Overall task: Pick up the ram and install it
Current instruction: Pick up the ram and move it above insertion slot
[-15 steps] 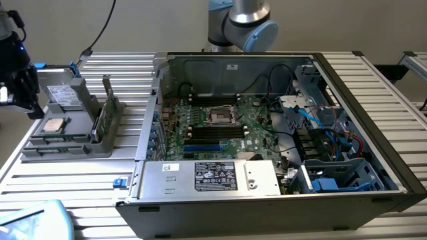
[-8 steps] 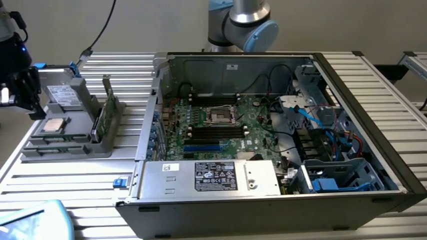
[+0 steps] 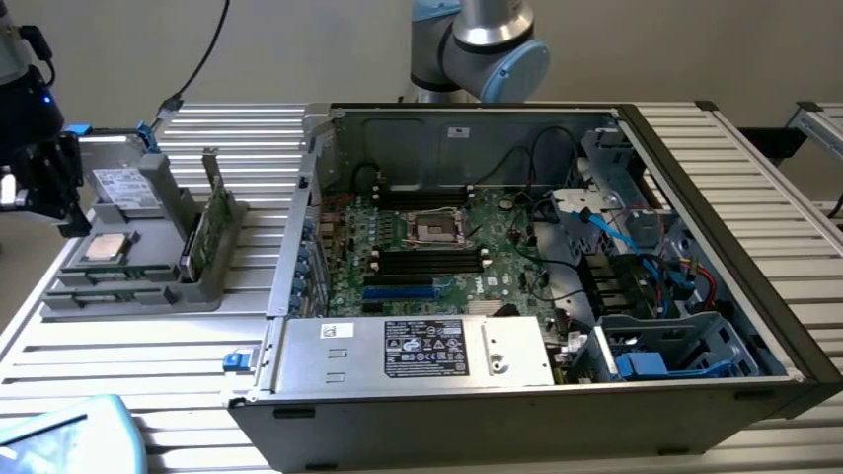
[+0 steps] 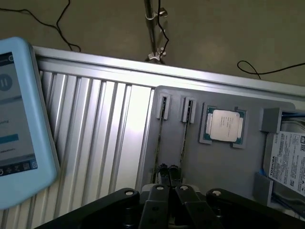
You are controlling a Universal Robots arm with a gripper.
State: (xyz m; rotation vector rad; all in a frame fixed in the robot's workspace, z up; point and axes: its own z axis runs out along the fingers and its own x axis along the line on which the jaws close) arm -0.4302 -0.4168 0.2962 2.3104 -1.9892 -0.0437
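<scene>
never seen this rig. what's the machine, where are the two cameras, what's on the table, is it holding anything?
It is one robot arm with a gripper at its end. One picture comes from a camera off the arm that looks over the whole slatted table. The other comes from a camera on the wrist, looking past the gripper. On the table sit an open computer case with its motherboard and a grey holder. The holder carries the ram standing on edge, a processor chip and a drive. A tablet lies nearby. The gripper is shut above the holder and seems to hold nothing.
</scene>
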